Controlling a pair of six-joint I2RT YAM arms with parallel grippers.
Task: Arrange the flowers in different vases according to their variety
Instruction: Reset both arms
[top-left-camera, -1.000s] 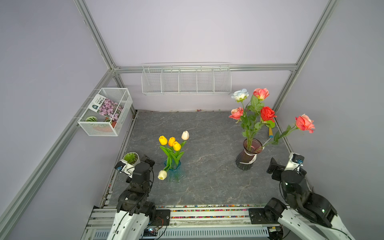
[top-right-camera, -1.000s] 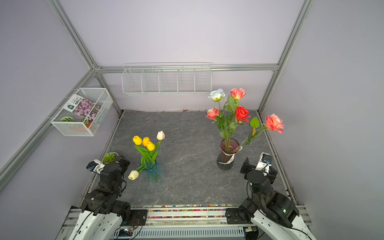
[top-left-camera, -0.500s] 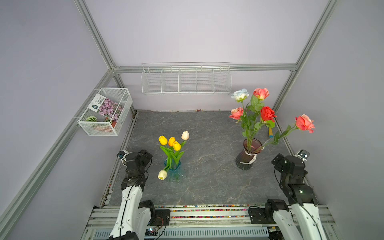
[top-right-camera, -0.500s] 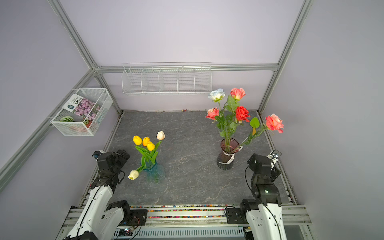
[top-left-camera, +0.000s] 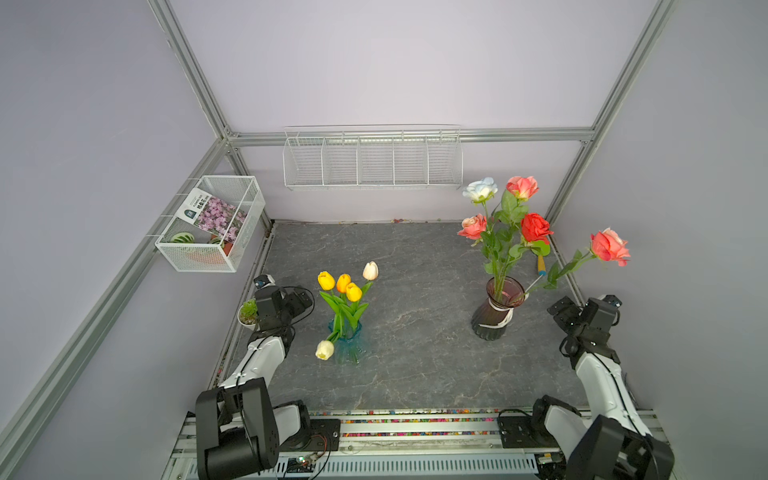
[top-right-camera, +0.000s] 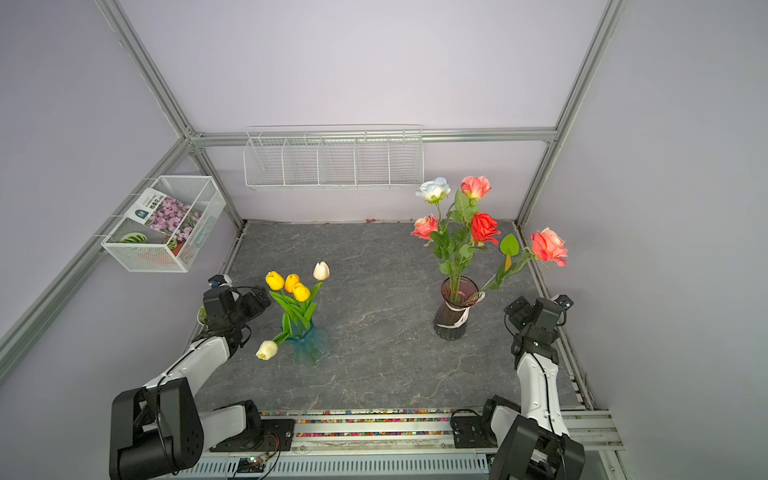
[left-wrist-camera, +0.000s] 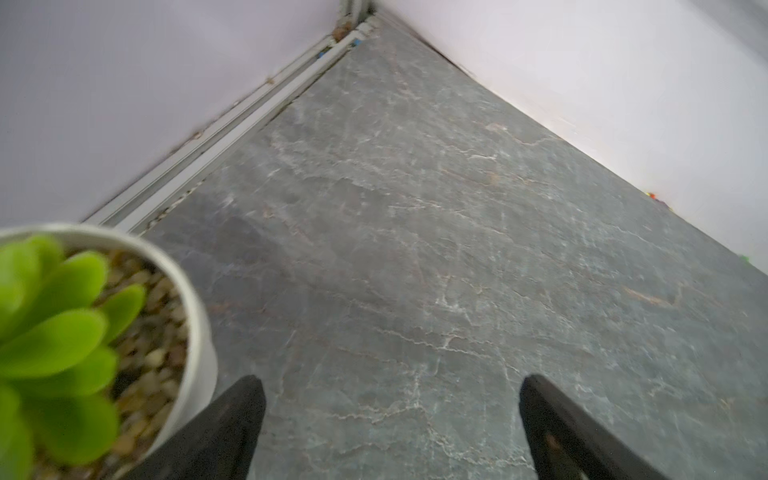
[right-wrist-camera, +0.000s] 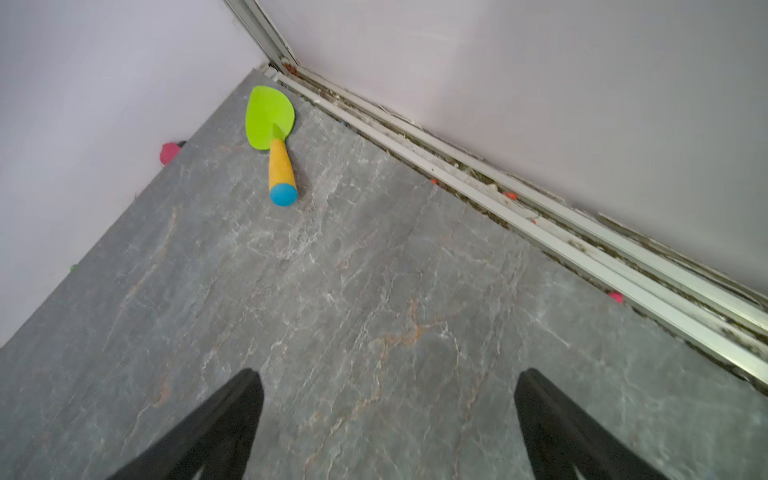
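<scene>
Several tulips (top-left-camera: 343, 282), yellow, orange and cream, stand in the short teal vase (top-left-camera: 348, 341) at the middle left; one cream tulip (top-left-camera: 324, 349) droops over its rim. Several roses (top-left-camera: 535, 227), coral, red and white-blue, fill the tall maroon vase (top-left-camera: 496, 316) at the right; one coral rose (top-left-camera: 609, 247) leans far out to the right. My left gripper (top-left-camera: 302, 300) hovers open left of the tulips, empty in the left wrist view (left-wrist-camera: 390, 386). Open and empty as well, my right gripper (top-left-camera: 561, 313) sits right of the maroon vase, over bare table (right-wrist-camera: 388, 382).
A green succulent in a white pot (left-wrist-camera: 83, 332) stands close beside my left gripper at the table's left edge. A toy trowel (right-wrist-camera: 274, 141) lies in the far right corner. A wire basket (top-left-camera: 212, 224) hangs on the left wall, a wire rack (top-left-camera: 372, 158) on the back wall.
Both arms have stretched further out over the table, carrying the grippers farther back along the table's sides. Both stayed open. The flowers and vases have not moved.
</scene>
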